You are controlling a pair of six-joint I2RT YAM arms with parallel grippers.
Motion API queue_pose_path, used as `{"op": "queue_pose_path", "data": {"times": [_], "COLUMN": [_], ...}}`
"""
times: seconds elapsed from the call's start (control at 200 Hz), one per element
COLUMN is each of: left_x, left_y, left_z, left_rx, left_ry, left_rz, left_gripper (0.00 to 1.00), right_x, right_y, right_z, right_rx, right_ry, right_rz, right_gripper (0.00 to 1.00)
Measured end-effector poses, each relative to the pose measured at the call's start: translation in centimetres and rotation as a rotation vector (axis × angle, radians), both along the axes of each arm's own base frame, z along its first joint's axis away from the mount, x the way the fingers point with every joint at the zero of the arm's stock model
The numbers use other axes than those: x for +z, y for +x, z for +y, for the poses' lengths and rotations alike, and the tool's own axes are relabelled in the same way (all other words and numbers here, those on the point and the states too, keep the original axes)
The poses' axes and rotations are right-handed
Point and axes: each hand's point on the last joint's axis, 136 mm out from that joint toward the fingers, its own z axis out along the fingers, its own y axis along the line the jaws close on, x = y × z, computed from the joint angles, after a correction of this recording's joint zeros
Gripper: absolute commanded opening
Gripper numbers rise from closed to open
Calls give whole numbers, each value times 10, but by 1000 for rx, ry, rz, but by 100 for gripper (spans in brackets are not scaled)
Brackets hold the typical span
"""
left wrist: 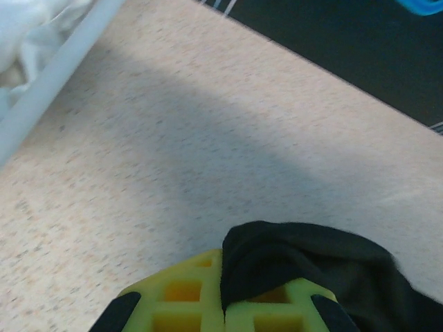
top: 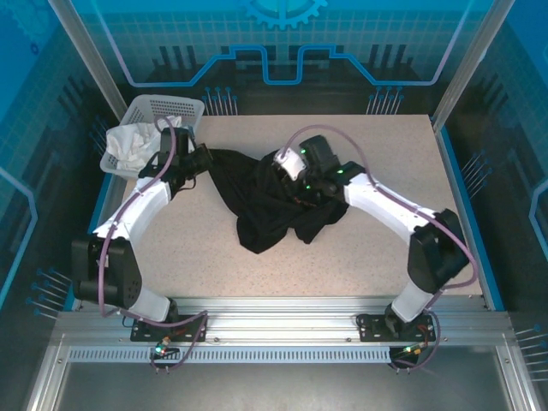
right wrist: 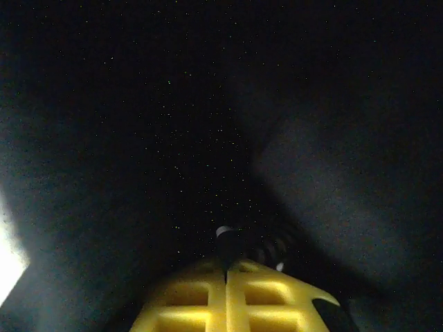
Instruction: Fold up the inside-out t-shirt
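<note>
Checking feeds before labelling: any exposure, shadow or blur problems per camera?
Top external: sharp, evenly lit, though the black t-shirt shows little fold detail. Left wrist: soft focus, a broad shadow band across the table. Right wrist: nearly black against the t-shirt, speckled noise, one blown-out patch at lower left.

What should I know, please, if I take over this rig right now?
The left hand is shut on an edge of the black t-shirt, close to the basket.
The right hand is shut and pressed into the shirt's fabric, apparently gripping its upper middle.
The shirt lies crumpled in the middle of the table, its top edge stretched between the hands. A white cloth sits in the basket.
Done: both grips are on. Left: spread it flat, then make every fold.
</note>
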Motion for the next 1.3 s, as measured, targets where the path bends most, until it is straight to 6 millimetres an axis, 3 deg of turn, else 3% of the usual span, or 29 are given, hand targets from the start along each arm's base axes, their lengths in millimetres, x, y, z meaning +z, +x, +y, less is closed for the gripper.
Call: {"op": "queue_pose_path", "data": {"times": [0.12,0.185,0.275,0.435,0.48,0.55,0.655,0.755,0.835,0.915,1.005,1.045,1.161,1.261,1.301], "left_x": [-38,-56,-79,-106,-112,-115,-97,-51,-3,32,53,56,49,31,22], "left_y": [-15,-22,-32,-48,-53,-63,-75,-84,-99,-115,-121,-119,-105,-83,-74], "left_z": [5,5,6,-2,-9,-22,-35,-44,-73,-110,-143,-154,-175,-168,-160], "left_rx": [16,17,24,3,-20,-64,-103,-136,-243,-370,-478,-510,-553,-502,-467], "left_ry": [5,6,6,-8,-18,-41,-76,-94,-96,-117,-123,-112,-64,-2,2], "left_rz": [81,121,169,195,194,190,139,10,-131,-217,-254,-255,-221,-157,-128], "left_gripper": [0,0,0,0,15,48,69,80,84,85,84,78,45,13,5], "right_x": [65,87,96,91,89,84,74,68,64,60,55,53,51,51,55], "right_y": [5,1,-5,-7,-4,-1,-3,-3,-2,-1,-2,-2,-5,-7,-9], "right_z": [-5,0,9,10,10,14,18,17,16,17,20,21,24,22,19], "right_rx": [6,41,83,95,97,100,105,95,90,86,86,86,93,105,113], "right_ry": [223,295,352,450,460,452,428,406,394,385,376,372,362,348,349], "right_rz": [-63,-81,-73,-3,6,19,39,44,47,50,60,65,72,65,63], "right_gripper": [0,0,0,0,0,0,0,0,0,0,0,0,0,0,0]}}
